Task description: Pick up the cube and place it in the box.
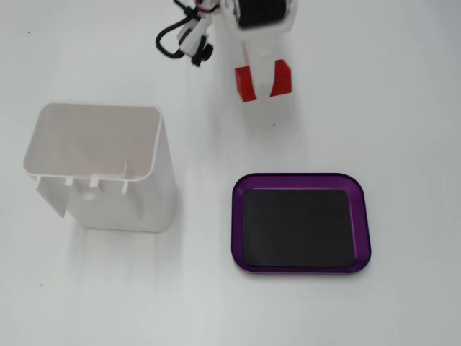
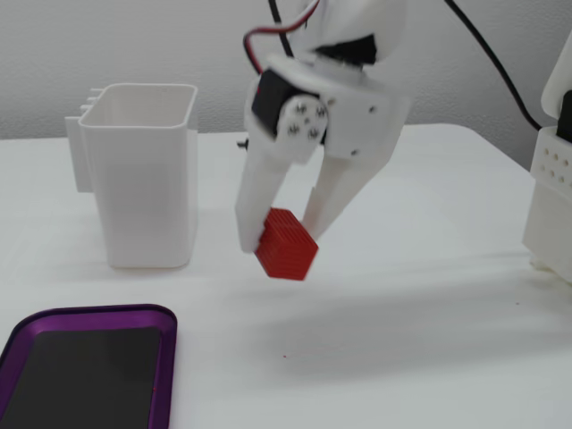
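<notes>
The red cube point(image 1: 246, 83) is a small textured block held between my white gripper's point(image 1: 262, 85) two fingers, above the white table at the top centre of a fixed view. In both fixed views it sits clamped near the fingertips; the other shows it point(image 2: 286, 244) lifted clear of the table with the gripper point(image 2: 284, 234) shut on it. The box point(image 1: 301, 223) is a shallow purple-rimmed tray with a black floor, empty, at the lower right, well away from the gripper. It also shows at the lower left of the other fixed view point(image 2: 89, 315).
A tall white plastic container point(image 1: 101, 166) stands open-topped at the left; it also shows at the left of the other fixed view. A white structure point(image 2: 550, 197) stands at the right edge. Black cables point(image 1: 180, 40) hang near the arm's base.
</notes>
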